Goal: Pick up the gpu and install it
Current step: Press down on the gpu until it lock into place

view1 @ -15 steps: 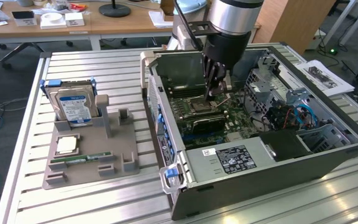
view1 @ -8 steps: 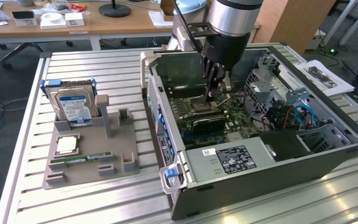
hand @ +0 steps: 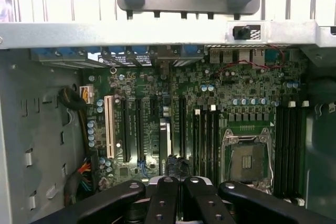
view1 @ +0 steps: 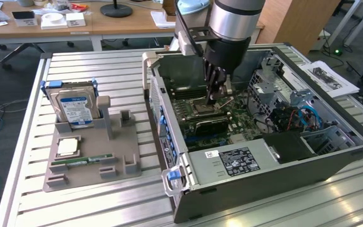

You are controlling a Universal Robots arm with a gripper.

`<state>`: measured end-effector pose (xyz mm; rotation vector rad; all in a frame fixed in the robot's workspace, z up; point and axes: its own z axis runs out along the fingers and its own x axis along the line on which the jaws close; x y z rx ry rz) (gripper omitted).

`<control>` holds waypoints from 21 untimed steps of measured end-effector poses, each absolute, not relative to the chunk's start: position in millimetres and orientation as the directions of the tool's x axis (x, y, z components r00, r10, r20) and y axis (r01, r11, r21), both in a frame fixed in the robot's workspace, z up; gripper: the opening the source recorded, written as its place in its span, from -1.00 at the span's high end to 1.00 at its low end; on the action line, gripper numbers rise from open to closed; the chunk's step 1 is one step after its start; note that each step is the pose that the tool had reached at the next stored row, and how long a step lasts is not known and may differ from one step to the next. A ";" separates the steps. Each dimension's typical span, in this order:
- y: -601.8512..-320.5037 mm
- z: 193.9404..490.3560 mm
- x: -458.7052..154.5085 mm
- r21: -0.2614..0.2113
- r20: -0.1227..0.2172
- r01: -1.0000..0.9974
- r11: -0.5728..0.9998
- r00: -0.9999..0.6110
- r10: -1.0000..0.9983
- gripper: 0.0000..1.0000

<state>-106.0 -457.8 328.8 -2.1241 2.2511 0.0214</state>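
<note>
psu (view1: 234,161): sat at the near end of the open pc case (view1: 263,189). It carried a black label with a white sticker beside it; the print was too small to read.
holder (view1: 87,176): grey, on the slatted table (view1: 295,208) toward the exterior view's left edge, beside the case. It held a memory stick (view1: 81,161) and a cpu (view1: 68,146).
hard drive (view1: 74,109): stood upright at the holder's far end. Blue-white label, text not readable.
gpu (view1: 208,126): dark card standing in the expansion slots on the motherboard, between the psu and the cpu socket (view1: 202,108). The wrist view had it edge-on (hand: 165,148), a thin grey strip just ahead of the fingertips.
gripper (view1: 214,97): inside the case above the board, clenched. The wrist view showed the black fingers (hand: 163,203) pressed together (hand: 178,182). They weren't pinching the card.
wrist-only: white slot (hand: 109,127), rear port row and red wire (hand: 247,65).
exterior-only: papers (view1: 330,78) at the table's far corner on the exterior view's right, and a wooden desk (view1: 106,23) behind.
</note>
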 end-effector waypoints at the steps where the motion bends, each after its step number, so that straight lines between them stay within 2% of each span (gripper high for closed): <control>1: -457.5 327.0 -106.1 -0.022 -0.043 -0.998 0.059 -0.058 -0.997 0.79; 21: -454.1 295.7 -106.1 -0.022 -0.043 -0.998 0.059 -0.058 -0.997 0.79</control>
